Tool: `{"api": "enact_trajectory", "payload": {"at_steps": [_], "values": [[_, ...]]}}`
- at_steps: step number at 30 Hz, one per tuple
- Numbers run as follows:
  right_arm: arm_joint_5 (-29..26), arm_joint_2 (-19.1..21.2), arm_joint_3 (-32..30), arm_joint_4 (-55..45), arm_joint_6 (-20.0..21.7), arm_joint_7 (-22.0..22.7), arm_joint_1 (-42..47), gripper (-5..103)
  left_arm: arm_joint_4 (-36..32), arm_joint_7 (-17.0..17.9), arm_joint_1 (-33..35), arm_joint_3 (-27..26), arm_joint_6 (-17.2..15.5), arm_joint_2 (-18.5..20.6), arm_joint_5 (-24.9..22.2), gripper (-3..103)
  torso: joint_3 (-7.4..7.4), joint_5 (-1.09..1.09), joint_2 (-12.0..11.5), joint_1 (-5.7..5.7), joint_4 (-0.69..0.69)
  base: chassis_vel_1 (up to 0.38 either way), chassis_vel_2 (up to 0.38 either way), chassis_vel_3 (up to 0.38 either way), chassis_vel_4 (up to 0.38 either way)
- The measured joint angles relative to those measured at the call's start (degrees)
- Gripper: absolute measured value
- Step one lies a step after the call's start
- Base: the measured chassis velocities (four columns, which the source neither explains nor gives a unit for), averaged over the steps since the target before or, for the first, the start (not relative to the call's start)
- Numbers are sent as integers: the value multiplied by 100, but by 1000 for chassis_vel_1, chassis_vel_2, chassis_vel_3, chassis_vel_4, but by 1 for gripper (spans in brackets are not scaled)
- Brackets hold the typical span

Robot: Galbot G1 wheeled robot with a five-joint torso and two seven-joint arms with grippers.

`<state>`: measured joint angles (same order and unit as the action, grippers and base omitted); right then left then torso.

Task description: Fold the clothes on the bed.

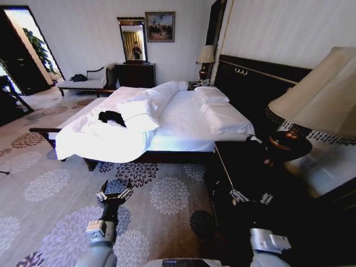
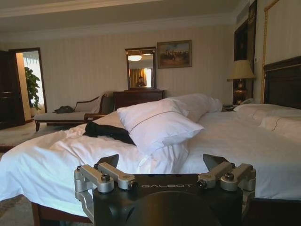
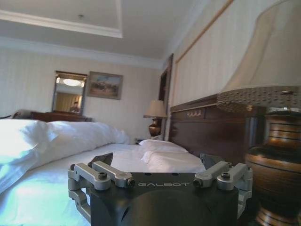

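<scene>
Lying crumpled left of frame centre on the bed [image 1: 183, 119], the clothes [image 1: 112, 117] seeming soft, light, asking a hem-edge pinch, both the left gripper [image 1: 114, 195] and right gripper [image 1: 251, 197] hanging low with fingers released.

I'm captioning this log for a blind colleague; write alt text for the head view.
A black T-shirt lies crumpled on the white bed, near a pillow. The robot stands back on flowered carpet, left gripper and right gripper open, a lamp at right.
</scene>
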<state>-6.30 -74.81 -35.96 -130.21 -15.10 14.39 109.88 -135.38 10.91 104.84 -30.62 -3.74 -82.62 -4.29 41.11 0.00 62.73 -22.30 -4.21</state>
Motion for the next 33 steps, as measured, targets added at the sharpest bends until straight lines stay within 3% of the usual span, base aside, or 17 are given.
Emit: {"api": "enact_trajectory", "payload": {"at_steps": [11,33], "values": [[-96,227,19,-99,521,-226,-31,100,-47,2,48,-11,42,-31,62,100,0,0,0,0,0,0,0,0,0],[-116,256,6,-11,201,-297,-87,100,-46,21,92,7,80,-87,168,100,0,0,0,0,0,0,0,0,0]]}}
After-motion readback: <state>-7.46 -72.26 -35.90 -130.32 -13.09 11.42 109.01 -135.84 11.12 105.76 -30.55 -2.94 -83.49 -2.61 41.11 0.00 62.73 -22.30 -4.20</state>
